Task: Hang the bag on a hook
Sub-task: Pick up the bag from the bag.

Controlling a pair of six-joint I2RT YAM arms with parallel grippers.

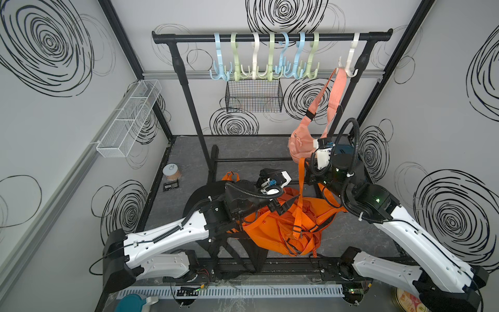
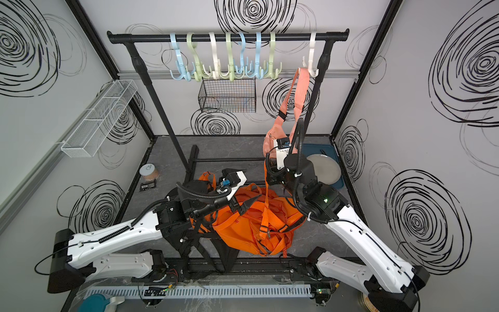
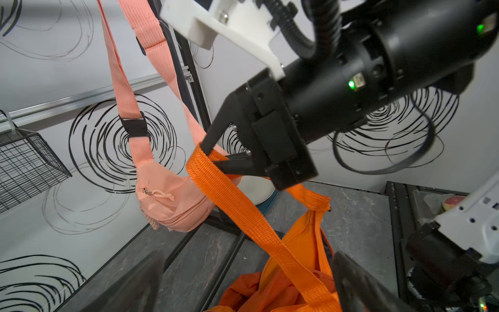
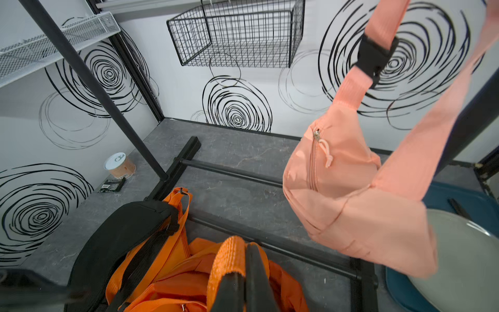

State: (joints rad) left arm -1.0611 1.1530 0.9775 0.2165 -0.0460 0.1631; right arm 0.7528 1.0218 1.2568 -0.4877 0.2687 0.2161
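Top views, both: one grey table (image 1: 243,151) carrying one black metal garment rack (image 1: 197,37). Two bags: the slumped orange fabric bag (image 1: 270,232) lies on the table between the arms, and the salmon waist bag (image 1: 299,140) hangs off the rightmost white hook (image 1: 352,54). Eight pastel plastic hooks (image 1: 218,54) in total. The orange webbing strap (image 1: 300,189) runs near-vertical from the heap up to the right end effector (image 3: 213,156), which is pinching it. Left end effector (image 1: 286,205) is spread, over the bag.

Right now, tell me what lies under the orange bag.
Black padded fabric shows beneath the orange bag on the grey tabletop; whatever lies under its middle is covered.
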